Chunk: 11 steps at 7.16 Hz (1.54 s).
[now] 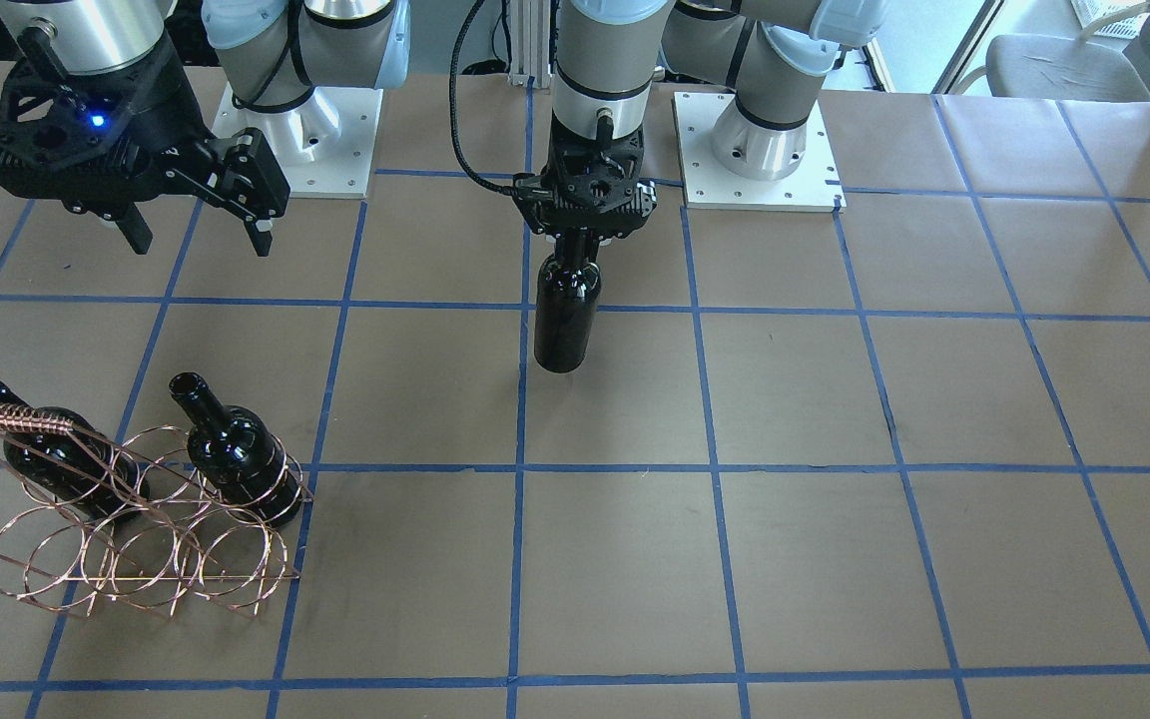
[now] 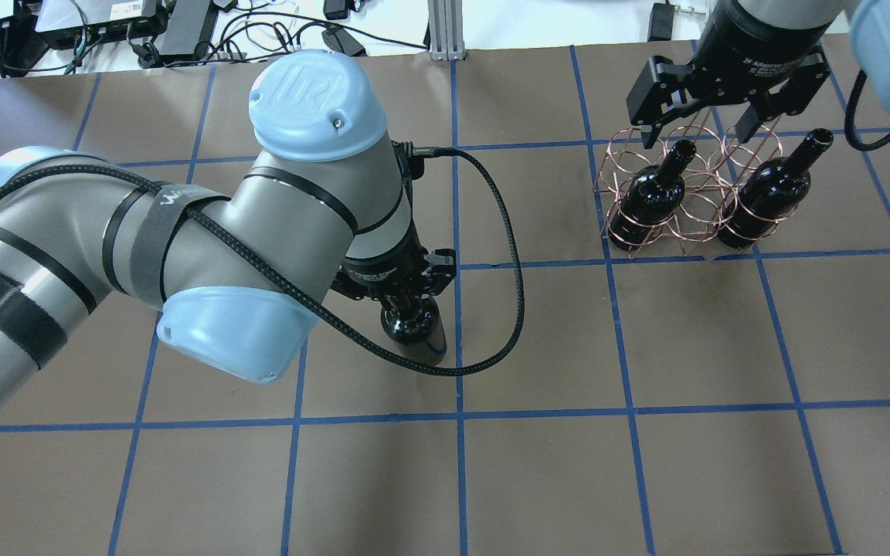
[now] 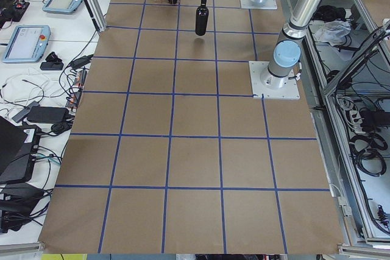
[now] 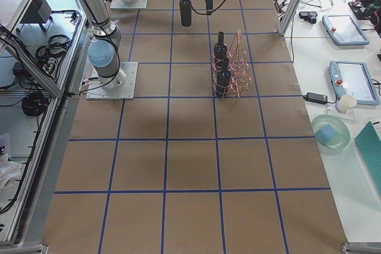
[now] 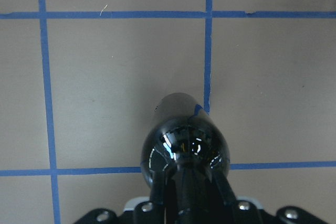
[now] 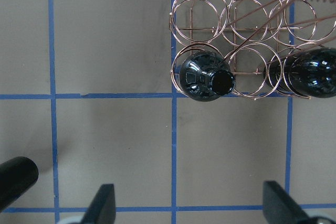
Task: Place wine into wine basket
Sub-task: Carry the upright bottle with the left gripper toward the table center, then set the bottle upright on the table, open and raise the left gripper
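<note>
My left gripper is shut on the neck of a glossy black wine bottle and holds it upright near the table's middle, its base apparently a little above the surface. It also shows from overhead and in the left wrist view. The copper wire wine basket stands on the robot's right side. Two more black bottles lie tilted in its rings. My right gripper is open and empty, above the basket's far side; its fingers frame the wrist view.
The brown table carries a blue tape grid. The two white arm base plates sit at the robot's edge. A black cable loops from the left wrist. Desks with tablets and a cup line the table's side opposite the robot.
</note>
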Motion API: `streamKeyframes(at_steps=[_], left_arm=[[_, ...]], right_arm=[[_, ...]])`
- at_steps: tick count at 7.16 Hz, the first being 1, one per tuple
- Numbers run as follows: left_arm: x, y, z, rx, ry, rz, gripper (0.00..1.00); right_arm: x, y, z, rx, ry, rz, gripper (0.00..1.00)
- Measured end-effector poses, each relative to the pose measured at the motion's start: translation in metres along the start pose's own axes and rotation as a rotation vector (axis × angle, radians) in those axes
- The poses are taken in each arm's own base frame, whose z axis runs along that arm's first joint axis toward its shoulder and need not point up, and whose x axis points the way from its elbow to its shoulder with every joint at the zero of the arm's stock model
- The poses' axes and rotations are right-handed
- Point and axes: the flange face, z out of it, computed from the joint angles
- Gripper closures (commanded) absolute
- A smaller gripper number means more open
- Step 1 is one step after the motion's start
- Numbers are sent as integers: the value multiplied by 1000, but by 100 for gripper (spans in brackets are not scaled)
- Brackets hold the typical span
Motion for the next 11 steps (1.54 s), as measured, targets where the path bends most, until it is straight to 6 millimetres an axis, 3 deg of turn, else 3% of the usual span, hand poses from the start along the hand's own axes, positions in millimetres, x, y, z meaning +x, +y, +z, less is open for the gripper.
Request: streamKeyframes(at_steps=[7, 8, 9, 10, 11], left_arm=[[6, 6, 25, -51, 0, 14, 100], [7, 5, 29, -57, -3, 13, 87], [7, 4, 32, -63, -6, 13, 15], [8, 3, 32, -63, -7, 13, 0], [9, 0, 27, -53, -1, 14, 0]], right_arm=[[0, 0, 0, 0, 0, -1, 0], [0, 0, 0, 0, -1, -1, 0], [0, 0, 0, 0, -1, -1, 0], [0, 0, 0, 0, -1, -1, 0], [0, 0, 0, 0, -1, -1, 0]])
